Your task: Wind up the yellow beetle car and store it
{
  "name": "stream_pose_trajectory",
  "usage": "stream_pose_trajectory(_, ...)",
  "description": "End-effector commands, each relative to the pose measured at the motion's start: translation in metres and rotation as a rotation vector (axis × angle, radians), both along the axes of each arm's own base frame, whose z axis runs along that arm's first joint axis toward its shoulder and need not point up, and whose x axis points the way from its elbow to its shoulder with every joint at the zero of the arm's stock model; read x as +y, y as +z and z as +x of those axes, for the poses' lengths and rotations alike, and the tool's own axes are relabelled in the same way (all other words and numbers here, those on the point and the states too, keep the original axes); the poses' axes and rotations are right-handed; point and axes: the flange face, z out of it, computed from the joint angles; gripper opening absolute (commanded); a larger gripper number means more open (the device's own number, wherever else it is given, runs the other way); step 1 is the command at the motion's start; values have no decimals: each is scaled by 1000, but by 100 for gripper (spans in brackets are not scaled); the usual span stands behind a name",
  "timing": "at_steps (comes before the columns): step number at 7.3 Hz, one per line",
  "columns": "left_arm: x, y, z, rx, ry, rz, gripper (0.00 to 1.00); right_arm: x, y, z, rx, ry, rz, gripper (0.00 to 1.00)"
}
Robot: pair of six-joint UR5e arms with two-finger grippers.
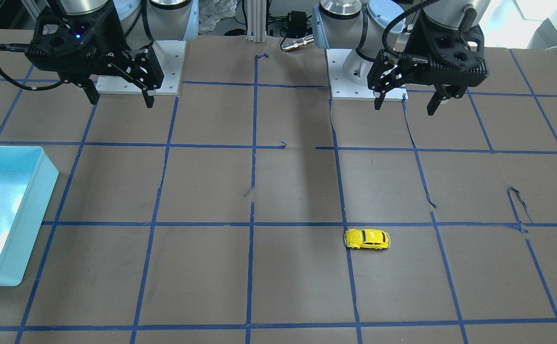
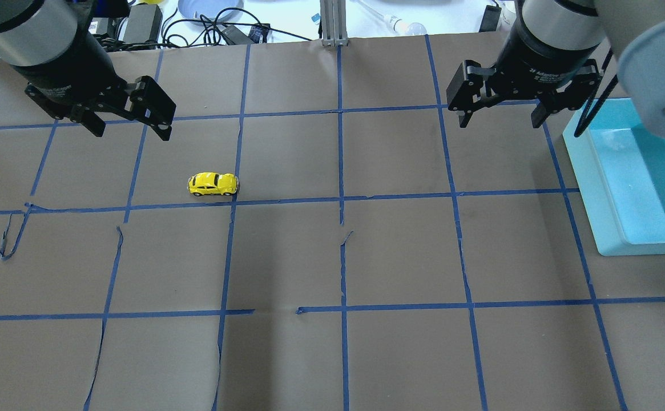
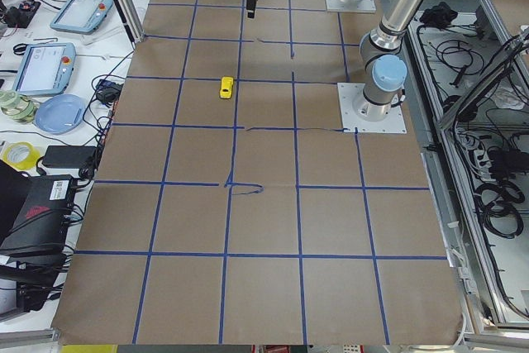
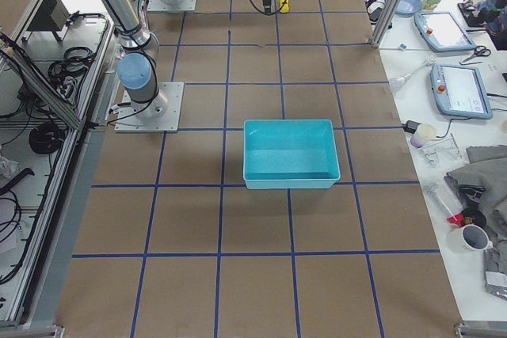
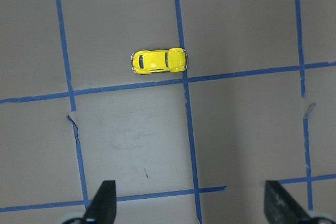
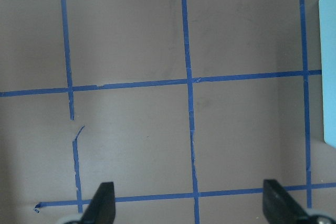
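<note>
The yellow beetle car [image 2: 213,184] stands on its wheels on the brown table paper, beside a blue tape crossing on my left side. It also shows in the front view [image 1: 367,239], the left side view [image 3: 226,88] and the left wrist view [image 5: 158,61]. My left gripper [image 2: 132,135] hangs open and empty high above the table, apart from the car; its fingertips [image 5: 102,203] frame the bottom of the wrist view. My right gripper [image 2: 500,124] is open and empty too, high over bare paper near the bin.
A light blue open bin [image 2: 586,171] sits on the table on my right; it also shows in the front view [image 1: 34,215] and the right side view [image 4: 289,124]. Blue tape lines grid the paper, with some peeled ends. Cables and tablets lie beyond the far edge.
</note>
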Motion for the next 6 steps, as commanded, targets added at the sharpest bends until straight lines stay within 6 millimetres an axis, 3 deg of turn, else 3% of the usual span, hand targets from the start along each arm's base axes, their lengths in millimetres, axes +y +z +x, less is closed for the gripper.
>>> stream_pose_trajectory(1,0,0,0,-1,-2,-1,100,0,0,0,-1,-3,1,100)
stream_pose_trajectory(6,0,0,1,-6,-4,-2,98,-1,0,0,-3,-2,-7,100)
